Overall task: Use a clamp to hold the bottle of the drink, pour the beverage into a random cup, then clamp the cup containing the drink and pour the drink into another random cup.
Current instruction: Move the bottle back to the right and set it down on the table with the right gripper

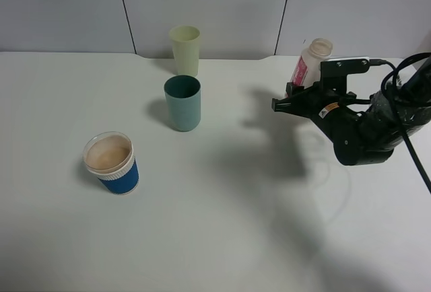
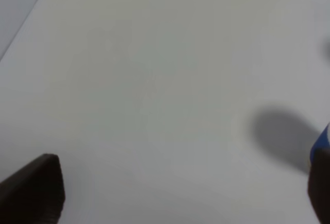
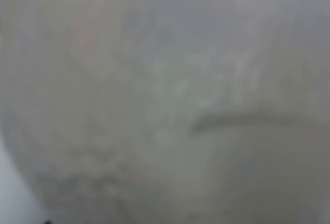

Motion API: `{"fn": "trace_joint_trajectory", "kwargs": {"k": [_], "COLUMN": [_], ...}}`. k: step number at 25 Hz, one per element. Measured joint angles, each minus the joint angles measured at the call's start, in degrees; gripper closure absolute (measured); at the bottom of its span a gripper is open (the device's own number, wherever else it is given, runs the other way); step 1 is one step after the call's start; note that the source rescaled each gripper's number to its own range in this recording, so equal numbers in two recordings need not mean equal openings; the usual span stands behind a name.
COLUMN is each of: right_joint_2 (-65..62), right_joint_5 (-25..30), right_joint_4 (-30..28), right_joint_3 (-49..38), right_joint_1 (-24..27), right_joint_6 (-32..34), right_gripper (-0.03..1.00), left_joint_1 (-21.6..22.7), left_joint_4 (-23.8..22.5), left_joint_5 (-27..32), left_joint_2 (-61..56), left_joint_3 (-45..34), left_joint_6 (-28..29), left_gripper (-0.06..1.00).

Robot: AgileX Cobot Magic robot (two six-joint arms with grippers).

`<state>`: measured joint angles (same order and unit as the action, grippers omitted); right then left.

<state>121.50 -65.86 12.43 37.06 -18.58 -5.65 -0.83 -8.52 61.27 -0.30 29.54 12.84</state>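
Hovering right of the teal tumbler (image 1: 182, 102), the right gripper (image 1: 278, 104) has its jaws closed on the bottle.
The bottle (image 1: 311, 60) sits tilted farther right of the tumbler (in that gripper). The blue-and-white cup (image 1: 112, 164) sits front-left of the tumbler, and the left gripper (image 2: 180, 188) gapes wide, empty.

My right wrist view is one pale blur, and I can make out nothing in it. The left wrist view gives me only the dark fingertips (image 2: 36, 190) of the left gripper (image 2: 180, 188), cut off at the frame edge, plus a blue sliver of the blue cup (image 2: 320, 144). From above, the right arm (image 1: 377, 127) runs out of frame and hides the lower body of the bottle (image 1: 315, 53) — its label print is too small to read.
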Motion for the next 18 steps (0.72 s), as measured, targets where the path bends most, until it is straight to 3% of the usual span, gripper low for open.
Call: {"fn": "trace_joint_trajectory", "kwargs": {"k": [9,18], "right_joint_2": [0.0,0.06], "right_joint_5": [4.24,5.07], "right_joint_4": [3.29,4.18], "right_joint_3": [0.0,0.0], "right_joint_1": [0.0,0.0], "right_joint_6": [-1.15,-1.81], "right_gripper": [0.97,0.97], "left_joint_1": [0.0,0.0], "left_joint_4": [0.0,0.0], "left_joint_5": [0.0,0.0], "left_joint_2": [0.0,0.0], "left_joint_3": [0.0,0.0], "left_joint_6": [0.0,0.0], "left_gripper": [0.06,0.06]}}
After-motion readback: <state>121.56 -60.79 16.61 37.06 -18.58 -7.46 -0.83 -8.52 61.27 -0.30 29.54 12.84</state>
